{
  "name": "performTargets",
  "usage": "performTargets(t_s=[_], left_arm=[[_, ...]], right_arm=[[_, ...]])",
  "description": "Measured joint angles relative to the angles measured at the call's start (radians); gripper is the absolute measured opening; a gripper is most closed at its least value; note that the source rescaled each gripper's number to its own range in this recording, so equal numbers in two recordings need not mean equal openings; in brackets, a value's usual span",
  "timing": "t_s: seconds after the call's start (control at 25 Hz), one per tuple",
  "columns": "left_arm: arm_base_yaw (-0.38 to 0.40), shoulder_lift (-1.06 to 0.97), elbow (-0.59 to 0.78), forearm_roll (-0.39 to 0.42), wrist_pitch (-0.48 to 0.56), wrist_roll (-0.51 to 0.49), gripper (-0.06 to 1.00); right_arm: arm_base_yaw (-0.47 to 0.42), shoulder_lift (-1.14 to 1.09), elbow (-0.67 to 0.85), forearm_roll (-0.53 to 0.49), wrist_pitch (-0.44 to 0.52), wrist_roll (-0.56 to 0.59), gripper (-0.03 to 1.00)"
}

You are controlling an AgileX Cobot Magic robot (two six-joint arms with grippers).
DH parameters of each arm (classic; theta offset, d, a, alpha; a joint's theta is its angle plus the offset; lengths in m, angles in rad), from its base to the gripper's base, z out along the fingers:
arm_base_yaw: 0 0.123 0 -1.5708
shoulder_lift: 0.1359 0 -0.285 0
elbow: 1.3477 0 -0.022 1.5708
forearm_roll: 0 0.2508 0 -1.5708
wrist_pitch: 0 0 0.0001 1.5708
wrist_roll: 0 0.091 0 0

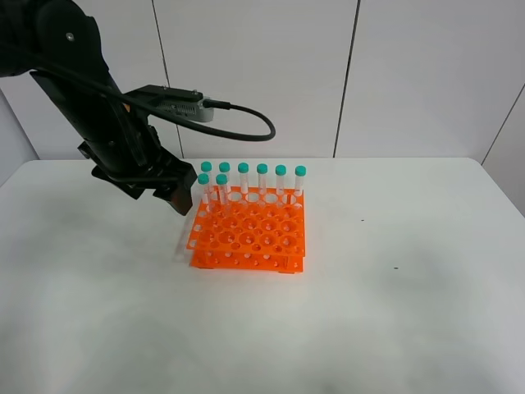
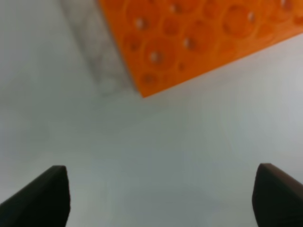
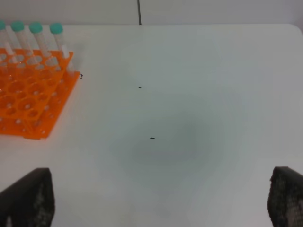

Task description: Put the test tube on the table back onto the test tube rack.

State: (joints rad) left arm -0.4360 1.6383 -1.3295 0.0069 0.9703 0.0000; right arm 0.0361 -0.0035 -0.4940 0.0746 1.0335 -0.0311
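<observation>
where the white table (image 1: 385,312) met the room, pale wall panels (image 1: 262,74) with dark seams stood behind it, and a few small dark specks (image 3: 152,138) marked the tabletop. the orange rack (image 1: 250,234) sat near the middle of the table, with six green-capped tubes (image 1: 262,182) upright along its far row and two more tubes (image 1: 222,193) upright just in front of them; the remaining holes looked empty. the test tube (image 1: 194,215) was the left one of those two, upright in a hole at the rack's left edge. the left gripper (image 1: 176,197) hung just beside that tube's upper part, and its wrist view showed the two fingertips (image 2: 42,196) spread wide with nothing between them. the right gripper (image 3: 158,201) was likewise wide apart and empty, over bare table well away from the rack.
</observation>
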Motion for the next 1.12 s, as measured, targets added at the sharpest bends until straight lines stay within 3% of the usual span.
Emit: performTargets(t_s=[0.32,0.4,0.56,0.72,1.0,1.12], left_arm=[[0.363,0.027,0.000,0.020,0.081,0.022,1.00],[0.413,0.019,0.000,0.026,0.119,0.023,1.00],[0.425,-0.071,0.064,0.012,0.133,0.023,1.00],[0.425,-0.276,0.243,-0.007,0.141,0.025,1.00],[0.425,-0.784,0.642,-0.007,0.140,0.025,1.00],[0.425,-1.060,0.753,-0.012,0.109,0.023,1.00]], right_arm=[[0.000,0.000,0.000,0.000,0.000,0.000,1.00],[0.000,0.000,0.000,0.000,0.000,0.000,1.00],[0.000,0.000,0.000,0.000,0.000,0.000,1.00],[0.000,0.000,0.000,0.000,0.000,0.000,1.00],[0.000,0.000,0.000,0.000,0.000,0.000,1.00],[0.000,0.000,0.000,0.000,0.000,0.000,1.00]])
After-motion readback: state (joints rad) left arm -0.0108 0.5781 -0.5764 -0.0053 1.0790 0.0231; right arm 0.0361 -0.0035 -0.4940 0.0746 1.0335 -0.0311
